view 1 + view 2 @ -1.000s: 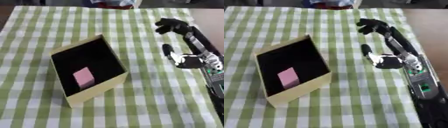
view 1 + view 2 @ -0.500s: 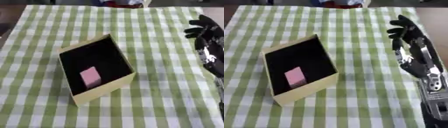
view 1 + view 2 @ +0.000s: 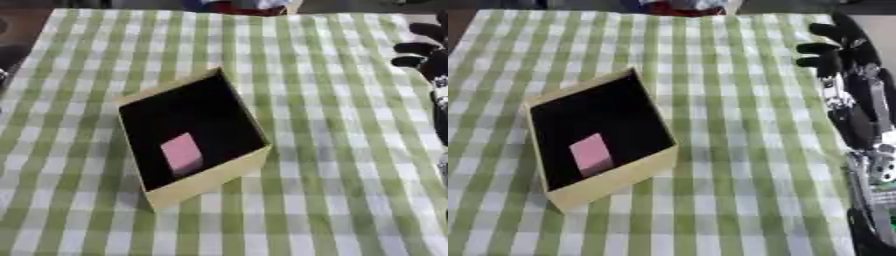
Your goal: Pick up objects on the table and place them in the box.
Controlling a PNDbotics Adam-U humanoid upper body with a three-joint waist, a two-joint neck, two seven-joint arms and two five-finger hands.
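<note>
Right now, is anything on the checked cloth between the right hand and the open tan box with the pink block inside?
Nothing visible. The black right hand hovers at the table's right edge, fingers spread, holding nothing. Only bare green-and-white checked cloth lies between it and the tan cardboard box, where the pink block already lies.

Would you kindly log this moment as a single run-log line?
right hand: open, empty, right edge | pink block: inside box | left hand: partly in view, left edge
</note>
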